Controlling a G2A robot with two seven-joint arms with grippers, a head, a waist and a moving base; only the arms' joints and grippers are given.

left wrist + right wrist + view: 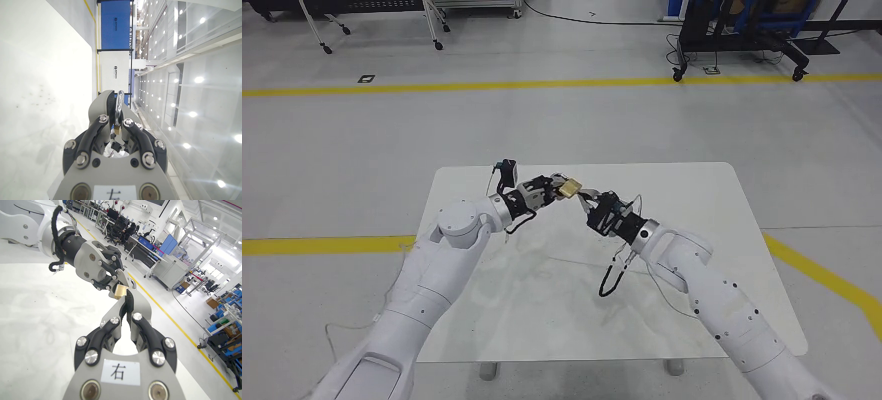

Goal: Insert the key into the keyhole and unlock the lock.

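Hanging above the tabletop (702, 210), the lock (120, 291) is clamped by its shackle in the left pincer (117, 101), brass body pointing at the right pincer (127, 298), whose tips touch its underside. That pincer is closed, probably on the key, which is hidden; insertion likely runs along its fingers' line.

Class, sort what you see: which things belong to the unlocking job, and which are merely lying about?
Job: padlock, left tool gripping it, right tool at its base.
Lying about: table, wheeled rack, yellow floor line.
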